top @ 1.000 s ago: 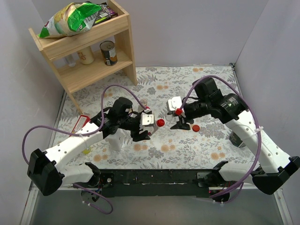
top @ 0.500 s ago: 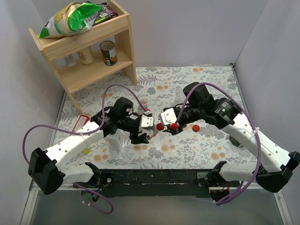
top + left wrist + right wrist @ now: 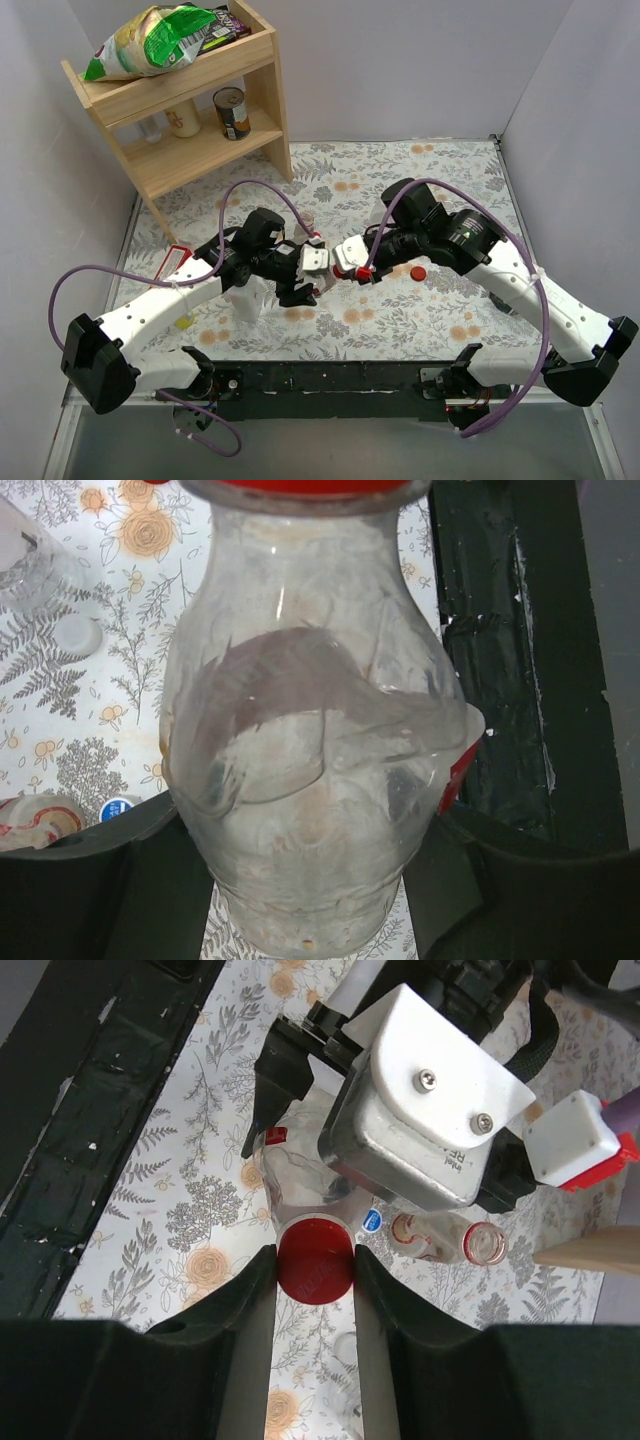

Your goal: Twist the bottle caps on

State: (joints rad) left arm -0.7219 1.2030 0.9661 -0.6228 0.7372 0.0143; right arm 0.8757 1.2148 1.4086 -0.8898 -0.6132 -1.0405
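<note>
My left gripper [image 3: 310, 880] is shut on the body of a clear bottle [image 3: 310, 740], whose neck points away toward a red bottle cap [image 3: 290, 488] sitting on it. In the right wrist view that red cap [image 3: 315, 1258] is pinched between both fingers of my right gripper [image 3: 315, 1262], with the bottle [image 3: 295, 1175] just beyond it. In the top view the two grippers meet at mid-table, left [image 3: 303, 284] and right [image 3: 345, 270]. A blue cap [image 3: 371, 1220] and a labelled open bottle [image 3: 440, 1238] lie on the cloth below.
A loose red cap [image 3: 418, 272] lies right of the grippers. A white opaque bottle [image 3: 247, 300] stands under the left arm, and a clear bottle [image 3: 308, 218] stands behind the grippers. The wooden shelf [image 3: 255, 75] with a can [image 3: 232, 112] fills the back left.
My right gripper has travelled left to the bottle held by the left gripper and closed its fingers on the red cap. The left arm has stayed put.
</note>
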